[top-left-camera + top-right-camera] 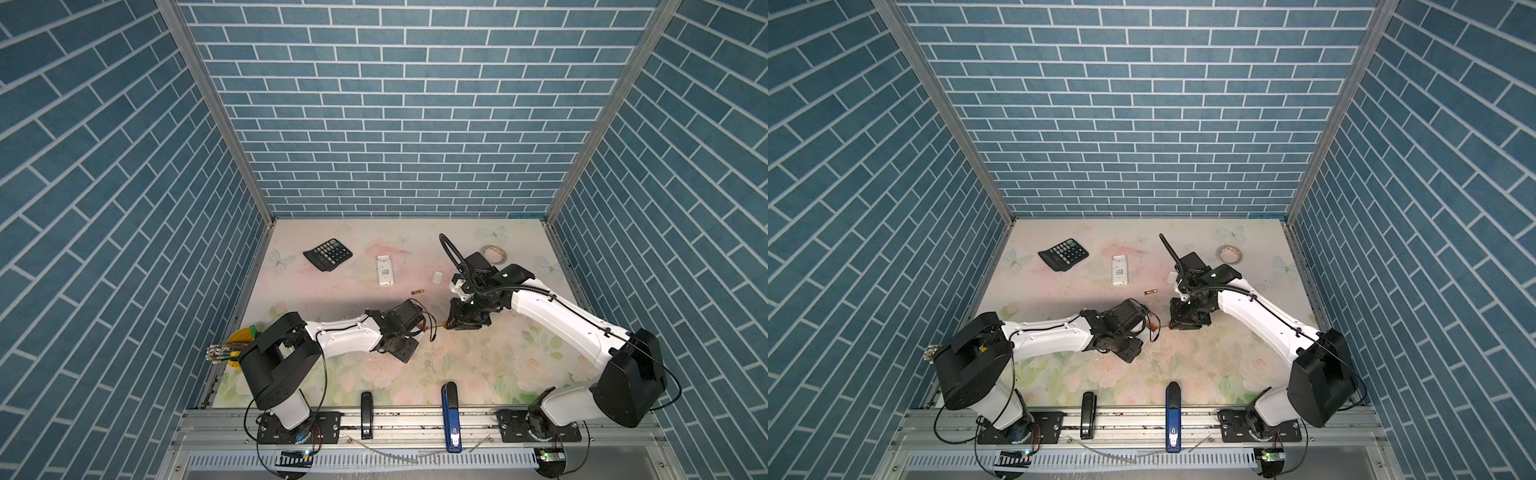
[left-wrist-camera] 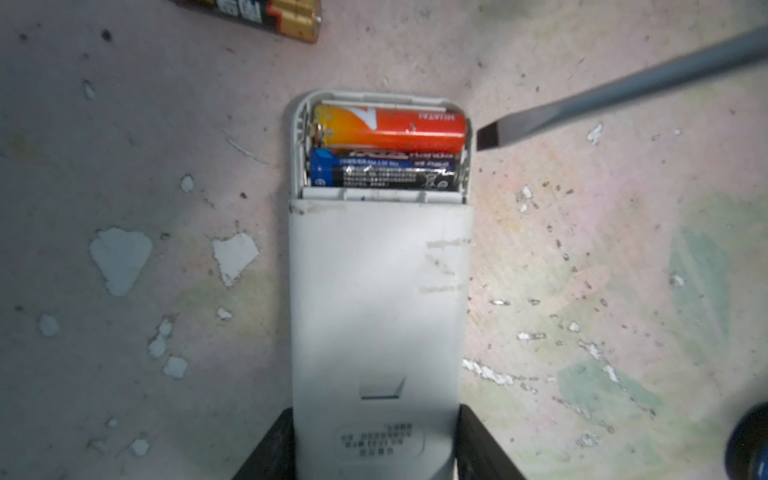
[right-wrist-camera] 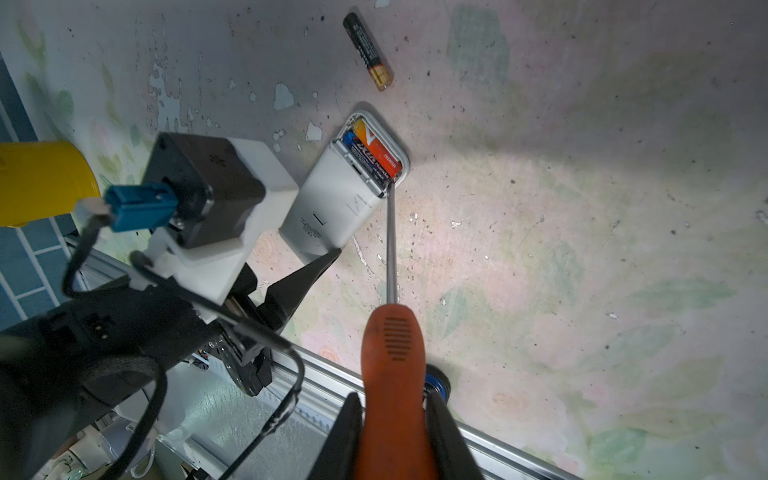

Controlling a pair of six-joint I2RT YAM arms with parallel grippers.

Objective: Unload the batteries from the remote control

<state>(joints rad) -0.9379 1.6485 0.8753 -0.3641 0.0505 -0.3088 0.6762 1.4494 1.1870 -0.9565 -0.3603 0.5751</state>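
Inside the open compartment of the remote control (image 2: 380, 311) lie two batteries (image 2: 390, 129); the left end effector (image 2: 374, 453) clamps its opposite end; the right end effector (image 3: 395, 436) grips a screwdriver (image 3: 392, 345), tip just beside that compartment.

A pale grey-white rectangular plastic remote control (image 2: 378, 291) lies back up on the table (image 2: 582, 249). One end is pinched between the black fingers (image 2: 270, 449) of the left gripper (image 2: 374, 419). At the other end the battery compartment stands open with no cover on it. Two slim cylinders lie in it side by side, crosswise to the remote. An orange-red battery with a yellow end (image 2: 390, 129) sits nearest the tip, and touching it is a blue-and-black battery with white print (image 2: 382, 170). A third, a black battery with a gold end (image 3: 368, 52), lies loose on the table near the open end, apart from the remote.
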